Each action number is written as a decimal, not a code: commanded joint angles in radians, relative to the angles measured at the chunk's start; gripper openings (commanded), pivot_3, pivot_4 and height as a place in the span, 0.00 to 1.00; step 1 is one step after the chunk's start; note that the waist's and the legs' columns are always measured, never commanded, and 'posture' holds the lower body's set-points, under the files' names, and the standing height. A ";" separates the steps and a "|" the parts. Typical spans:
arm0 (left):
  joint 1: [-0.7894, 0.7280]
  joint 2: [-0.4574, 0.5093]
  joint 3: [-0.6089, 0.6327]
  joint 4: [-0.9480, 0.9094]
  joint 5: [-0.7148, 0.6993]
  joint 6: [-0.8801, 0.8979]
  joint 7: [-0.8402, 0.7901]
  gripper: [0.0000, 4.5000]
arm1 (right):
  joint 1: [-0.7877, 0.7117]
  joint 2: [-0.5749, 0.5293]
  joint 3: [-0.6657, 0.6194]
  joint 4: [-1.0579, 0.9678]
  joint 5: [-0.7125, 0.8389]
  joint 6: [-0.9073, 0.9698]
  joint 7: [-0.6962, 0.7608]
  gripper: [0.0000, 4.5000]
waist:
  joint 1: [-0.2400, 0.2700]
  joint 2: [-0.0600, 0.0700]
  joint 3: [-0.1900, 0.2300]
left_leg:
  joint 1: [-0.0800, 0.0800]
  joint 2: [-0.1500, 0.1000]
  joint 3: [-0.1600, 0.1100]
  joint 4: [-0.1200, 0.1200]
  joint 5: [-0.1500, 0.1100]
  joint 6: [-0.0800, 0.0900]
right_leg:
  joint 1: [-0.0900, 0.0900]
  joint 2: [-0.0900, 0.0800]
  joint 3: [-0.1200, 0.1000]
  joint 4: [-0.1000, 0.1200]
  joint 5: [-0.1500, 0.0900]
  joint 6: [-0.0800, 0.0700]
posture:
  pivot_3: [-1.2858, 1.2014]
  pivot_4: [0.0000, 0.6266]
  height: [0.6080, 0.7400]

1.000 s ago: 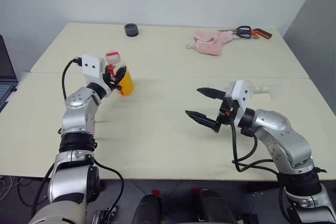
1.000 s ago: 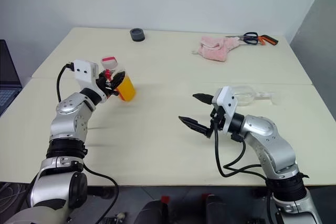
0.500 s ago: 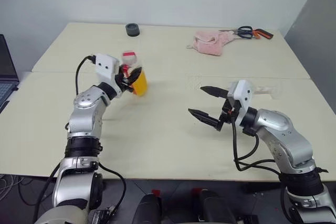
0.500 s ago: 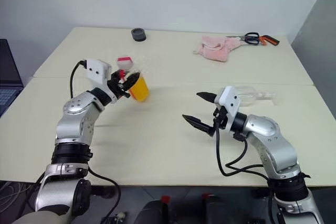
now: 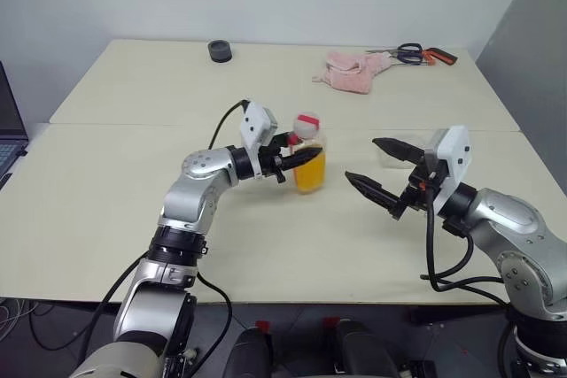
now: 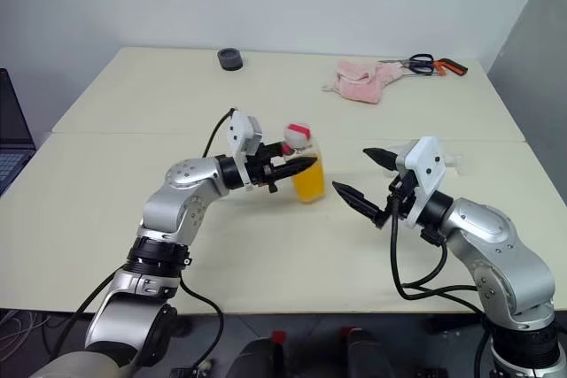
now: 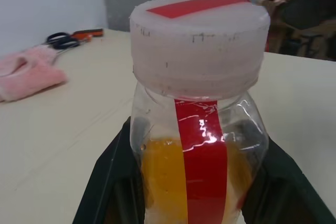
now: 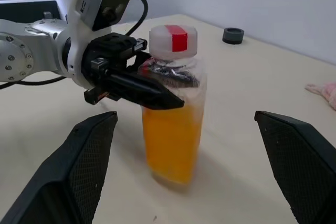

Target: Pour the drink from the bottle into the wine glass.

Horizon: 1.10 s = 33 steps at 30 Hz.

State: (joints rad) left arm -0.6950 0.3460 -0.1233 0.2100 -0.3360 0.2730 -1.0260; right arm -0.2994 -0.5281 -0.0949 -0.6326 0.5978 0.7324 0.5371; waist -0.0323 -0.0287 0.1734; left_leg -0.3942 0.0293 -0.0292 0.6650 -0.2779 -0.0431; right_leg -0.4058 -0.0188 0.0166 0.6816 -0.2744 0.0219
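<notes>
Progress: early; the cap (image 8: 173, 39) sits on the bottle (image 5: 309, 157), so nothing is poured; uncapping and the tilt over the glass are left, I judge
Left tool (image 5: 299, 158): clamped tight on the bottle just under its cap, holding it upright near the middle of the counter (image 5: 133, 192), pointed across toward the right arm
Right tool (image 5: 383, 168): fingers spread wide, empty, aimed at the bottle and just short of it
Bottle: small, clear thin plastic, squarish body with rounded shoulders; white screw cap with a red strip that runs down the side
Drink (image 8: 172, 140): bright orange, opaque; fills the body below the shoulders
Wine glass (image 6: 443, 162): clear, lying just behind the right tool; largely hidden, so its pose is hard to tell
Counter: pale cream, matte, smooth
</notes>
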 commanded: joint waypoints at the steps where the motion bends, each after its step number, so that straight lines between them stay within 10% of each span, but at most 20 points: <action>1: -0.025 -0.010 -0.025 -0.018 0.006 -0.067 -0.061 0.39 | -0.056 0.031 0.012 -0.040 0.048 0.056 -0.062 1.00 | 0.001 0.000 0.000 | 0.000 0.000 0.000 0.000 0.000 0.000 | 0.000 0.000 0.000 0.000 0.000 0.000 | 0.52 0.24 1.00; 29: -0.019 -0.028 -0.033 0.007 0.025 -0.122 -0.131 0.39 | -0.193 0.089 0.173 0.078 -0.081 -0.039 -0.052 1.00 | 0.003 0.000 0.000 | -0.001 0.000 -0.001 0.000 0.000 0.000 | 0.000 0.000 -0.001 -0.001 0.000 0.000 | 0.52 0.24 1.00; 33: -0.016 -0.029 -0.034 0.004 0.024 -0.120 -0.129 0.39 | -0.195 0.088 0.178 0.088 -0.097 -0.053 -0.040 0.80 | 0.003 0.000 0.000 | -0.001 0.000 0.000 0.000 0.000 0.000 | 0.000 0.000 -0.001 -0.001 0.000 0.000 | 0.52 0.24 1.00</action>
State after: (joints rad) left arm -0.6960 0.3166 -0.1634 0.2450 -0.3035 0.1686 -1.1500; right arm -0.4798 -0.4365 0.0845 -0.5323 0.5068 0.7062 0.4854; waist -0.0293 -0.0286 0.1735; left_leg -0.3952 0.0292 -0.0297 0.6652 -0.2780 -0.0429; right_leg -0.4060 -0.0192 0.0159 0.6810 -0.2744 0.0219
